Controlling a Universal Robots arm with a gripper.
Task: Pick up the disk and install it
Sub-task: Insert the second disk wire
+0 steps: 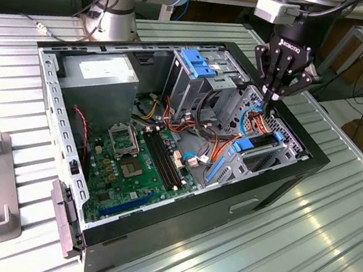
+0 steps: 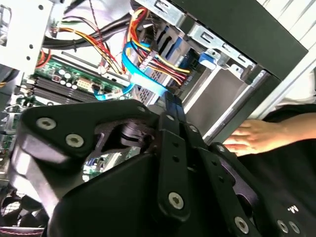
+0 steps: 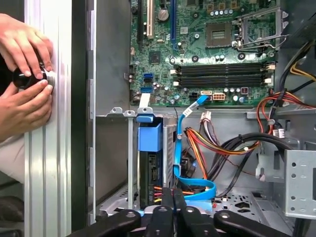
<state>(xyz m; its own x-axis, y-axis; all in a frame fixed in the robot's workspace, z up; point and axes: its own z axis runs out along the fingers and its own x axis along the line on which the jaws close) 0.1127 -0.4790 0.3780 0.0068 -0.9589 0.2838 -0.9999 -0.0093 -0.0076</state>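
Upper right of the exterior view, the hand (image 1: 275, 94), fingers pressed together and holding nothing, hangs over the drive bay; the disk (image 3: 149, 148) sits slotted there already, so installation looks nearly done.

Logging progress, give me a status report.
Hand shut, over drive bay. Disk seated in bay. Cables close beside it; person's hands at case edge.

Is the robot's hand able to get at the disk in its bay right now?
Probably yes. The hand hangs just above the bay where the disk stands in its blue frame, open from above. The cables alongside may crowd it.
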